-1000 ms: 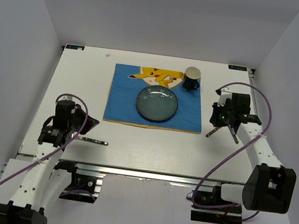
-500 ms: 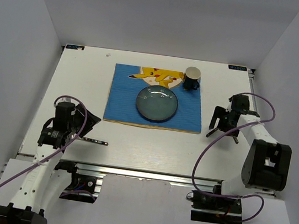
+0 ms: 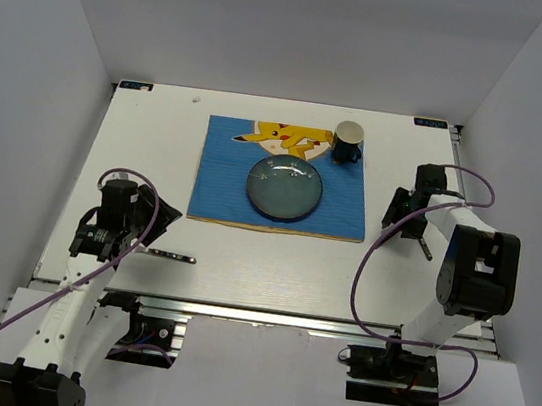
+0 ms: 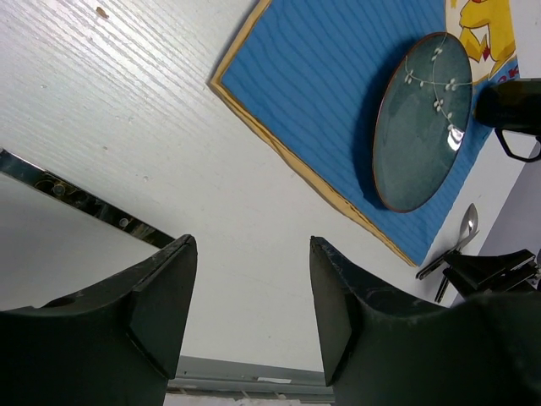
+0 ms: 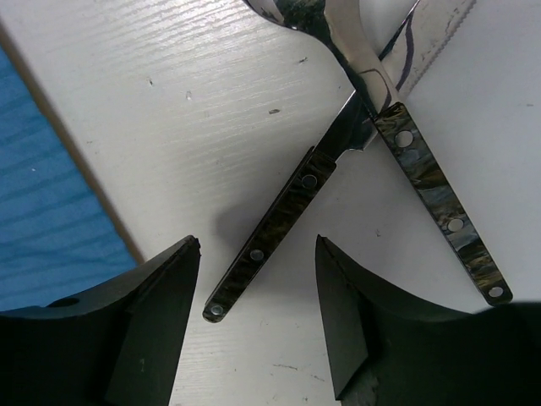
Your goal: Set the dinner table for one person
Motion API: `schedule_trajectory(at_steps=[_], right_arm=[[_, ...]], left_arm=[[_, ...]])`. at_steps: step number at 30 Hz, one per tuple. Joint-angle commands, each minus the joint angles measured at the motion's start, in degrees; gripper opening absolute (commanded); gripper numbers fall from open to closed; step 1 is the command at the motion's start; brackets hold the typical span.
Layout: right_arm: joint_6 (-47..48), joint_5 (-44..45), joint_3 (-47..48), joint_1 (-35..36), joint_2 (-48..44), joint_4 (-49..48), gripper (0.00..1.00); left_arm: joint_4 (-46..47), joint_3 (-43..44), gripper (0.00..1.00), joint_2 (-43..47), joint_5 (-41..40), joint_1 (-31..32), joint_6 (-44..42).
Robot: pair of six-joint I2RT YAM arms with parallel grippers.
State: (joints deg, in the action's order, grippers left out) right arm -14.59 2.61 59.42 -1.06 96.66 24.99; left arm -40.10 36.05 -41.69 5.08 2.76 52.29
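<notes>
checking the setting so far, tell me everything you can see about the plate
The plate is round and shallow, glazed blue-green with a thin dark rim and a sprig of small white dots across its far part. It looks like glossy ceramic and catches a highlight. It is empty and lies flat on the blue placemat, near the middle, with its near edge close to the mat's front border. The mug stands apart from it at the mat's far right corner. Nothing else touches it.

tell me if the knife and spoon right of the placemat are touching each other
Touching. The right wrist view shows the spoon lying across the knife right where its blade meets the handle; the two overlap with no gap.
</notes>
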Motion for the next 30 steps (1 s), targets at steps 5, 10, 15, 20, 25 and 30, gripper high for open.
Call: schedule_trajectory(at_steps=[5, 10, 15, 20, 25, 30], right_arm=[[-0.88, 0.73, -0.27, -0.17, 1.77, -2.4, 0.54], [-0.44, 0.38, -1.41, -0.08, 3.09, -3.37, 0.42], [-0.09, 1.17, -2.64, -0.17, 3.01, -3.37, 0.36], [-0.18, 1.34, -4.66, -0.52, 2.3, -3.46, 0.23], [-0.09, -1.37, -5.28, -2.72, 0.72, -2.76, 0.14], [-0.61, -10.84, -5.28, -4.82, -2.61, -1.44, 0.07]], left_arm=[[-0.68, 2.27, 0.66, -0.06, -1.13, 0.05, -1.49], [-0.6, 2.36, 0.66, 0.03, -1.39, 0.05, -1.49], [-0.25, 2.53, 0.66, 0.03, -1.83, 0.05, -1.58], [0.02, 2.36, 0.65, 0.03, -1.83, -0.04, -2.02], [0.72, 1.74, 0.66, 0.38, -1.57, -0.04, -1.76], [1.42, 1.3, 0.66, 0.21, -1.04, 0.05, -1.67]])
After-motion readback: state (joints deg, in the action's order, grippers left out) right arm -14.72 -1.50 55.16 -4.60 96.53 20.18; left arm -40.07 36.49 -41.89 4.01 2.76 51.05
